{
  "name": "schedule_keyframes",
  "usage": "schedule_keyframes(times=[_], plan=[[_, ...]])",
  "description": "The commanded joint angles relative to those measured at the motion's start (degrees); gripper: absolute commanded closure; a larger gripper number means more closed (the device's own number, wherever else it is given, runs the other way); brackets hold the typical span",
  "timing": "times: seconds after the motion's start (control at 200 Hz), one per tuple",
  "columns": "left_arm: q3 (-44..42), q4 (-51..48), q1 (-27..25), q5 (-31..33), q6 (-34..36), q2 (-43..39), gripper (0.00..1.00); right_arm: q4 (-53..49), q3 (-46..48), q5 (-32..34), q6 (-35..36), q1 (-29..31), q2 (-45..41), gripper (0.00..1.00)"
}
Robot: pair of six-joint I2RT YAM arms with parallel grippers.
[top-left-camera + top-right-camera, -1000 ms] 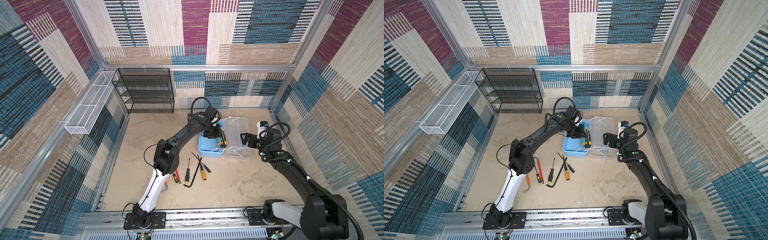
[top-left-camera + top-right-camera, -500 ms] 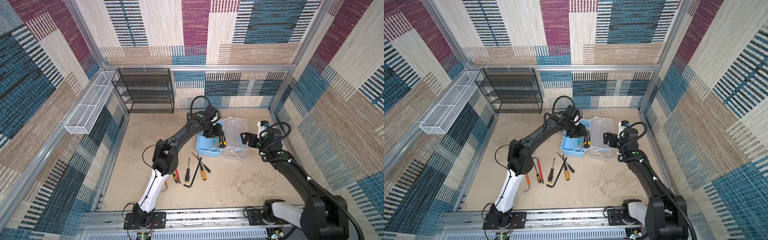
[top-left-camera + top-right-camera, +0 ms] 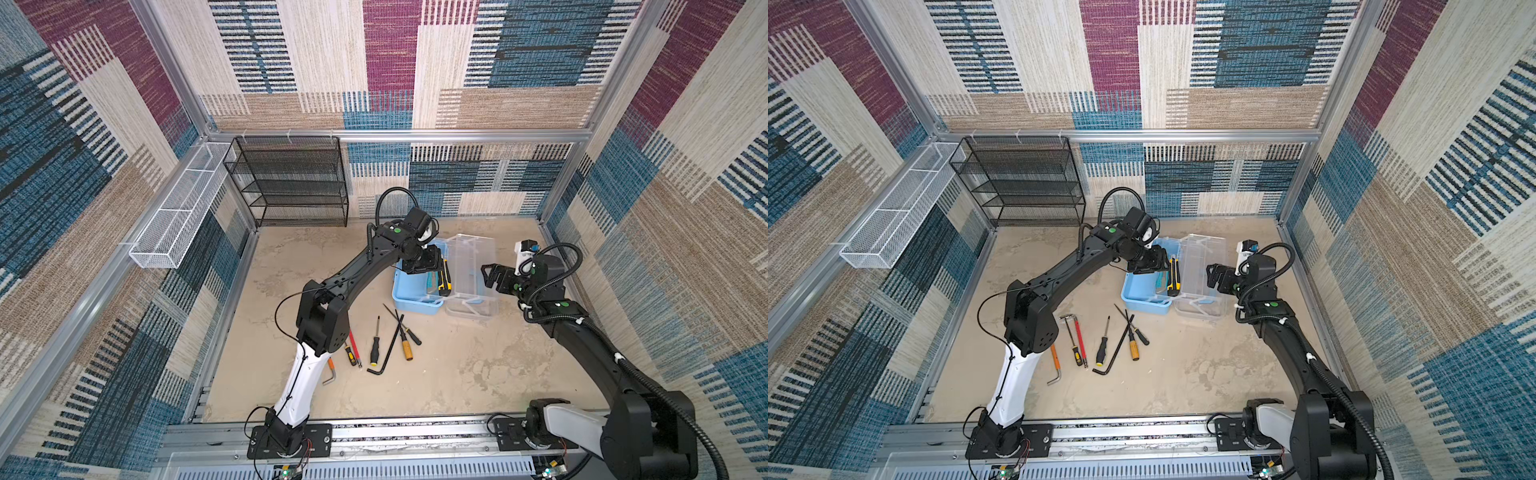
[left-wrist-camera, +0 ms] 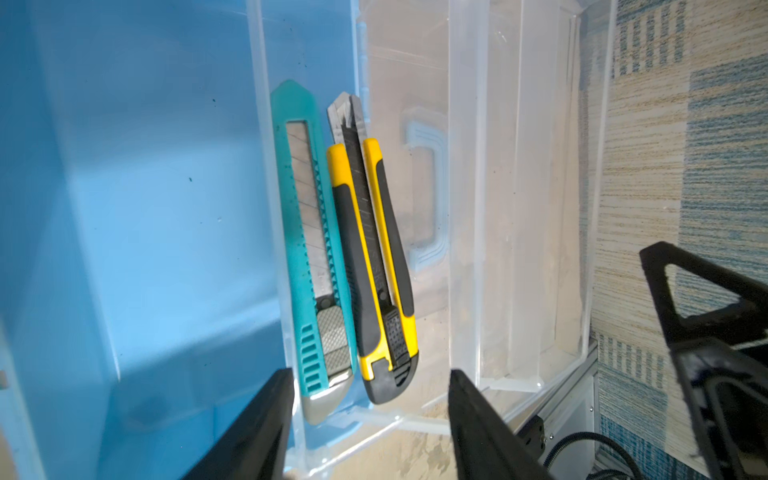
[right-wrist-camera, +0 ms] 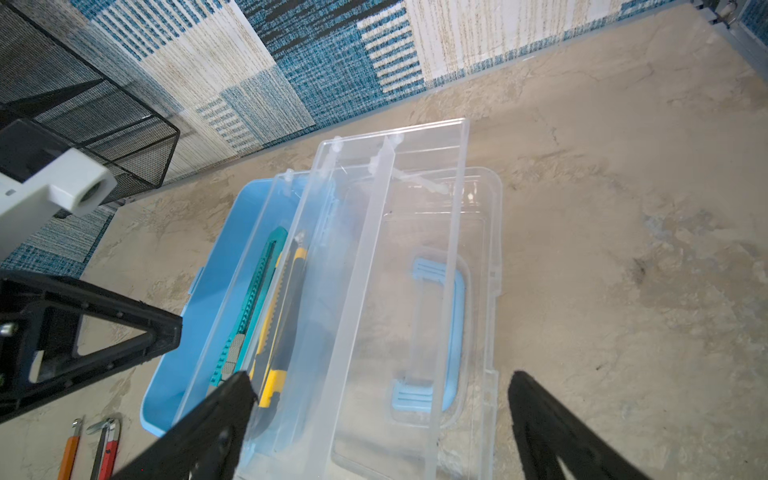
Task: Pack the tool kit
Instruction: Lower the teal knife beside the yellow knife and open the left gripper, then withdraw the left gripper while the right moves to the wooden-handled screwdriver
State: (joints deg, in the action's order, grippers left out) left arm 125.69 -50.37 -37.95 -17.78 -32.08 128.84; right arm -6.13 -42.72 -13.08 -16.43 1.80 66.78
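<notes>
While the light blue box (image 3: 409, 293) sits open toward the back of the floor (image 3: 478, 365), a little right of the middle, its clear lid (image 5: 482, 232) lies flat beside it and a clear tray (image 5: 384, 216) rests across both. Two knives lie side by side in the tray's compartment over the box: a teal knife (image 4: 316, 249) and a yellow knife (image 4: 374, 257), touching along their length.

Only the left wrist view shows the blades and sliders up close. Both wrist views show the tray's long divider and the blue handle (image 5: 457, 324) of the lid, seen through the clear plastic.

The left gripper (image 4: 370, 371) hangs over the butt ends of the knives with its jaws apart, clamping nothing. The right gripper (image 5: 380, 376) hovers beside the lid with its jaws spread wide and nothing between them.

Both top views show what the wrist views mostly miss: loose screwdrivers (image 3: 1102, 349) and hex keys (image 3: 1112, 351) scattered in front of the box, some half hidden behind the left arm.

The floor is mottled beige. The walls (image 3: 519, 104) are patchwork carpet in blue, maroon and tan, held in an aluminium frame (image 3: 415, 135). A black mesh rack (image 3: 291, 183) stands in the back left corner, and a white wire basket (image 3: 174, 224) hangs on the left wall.
</notes>
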Motion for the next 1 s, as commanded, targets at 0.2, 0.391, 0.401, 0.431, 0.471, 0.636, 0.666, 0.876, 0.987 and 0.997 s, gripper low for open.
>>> schedule_keyframes(times=[0.2, 0.391, 0.401, 0.431, 0.471, 0.636, 0.666, 0.876, 0.987, 0.997], plan=[[-6.7, 0.8, 0.6, 6.2, 2.9, -5.7, 0.30, 2.1, -0.7, -4.5, -0.5, 0.0, -0.2, 0.05], [-16.0, 6.3, 1.7, 7.4, 1.8, -11.1, 0.25, 2.9, -0.3, -7.3, -1.2, 0.2, -1.5, 0.09], [-16.5, 6.6, 1.8, 7.5, 1.8, -11.4, 0.25, 2.9, -0.2, -7.4, -1.3, 0.2, -1.6, 0.09], [-17.9, 7.3, 2.1, 7.4, 1.6, -12.2, 0.24, 2.8, -0.1, -7.5, -1.4, 0.3, -1.9, 0.09], [-19.9, 8.5, 2.4, 7.2, 1.3, -13.2, 0.23, 2.6, 0.0, -7.3, -1.6, 0.5, -2.4, 0.10], [-26.2, 10.8, 3.9, 7.3, 1.2, -17.0, 0.22, 1.4, -0.1, -6.8, -2.9, 1.5, -4.3, 0.11], [-27.6, 11.4, 4.2, 7.4, 1.1, -17.8, 0.22, 1.2, 0.0, -6.6, -3.3, 1.8, -4.6, 0.12], [-39.3, 17.3, 6.3, 7.1, 0.6, -25.0, 0.18, -0.4, 0.4, -1.4, -6.6, 9.1, -6.3, 0.15], [-46.1, 20.2, 7.4, 7.0, 0.9, -29.1, 0.14, -1.0, 0.8, 2.7, -9.5, 14.6, -6.6, 0.18], [-46.7, 20.4, 7.5, 7.0, 1.0, -29.5, 0.14, -1.1, 0.9, 3.3, -9.7, 15.1, -6.7, 0.18]])
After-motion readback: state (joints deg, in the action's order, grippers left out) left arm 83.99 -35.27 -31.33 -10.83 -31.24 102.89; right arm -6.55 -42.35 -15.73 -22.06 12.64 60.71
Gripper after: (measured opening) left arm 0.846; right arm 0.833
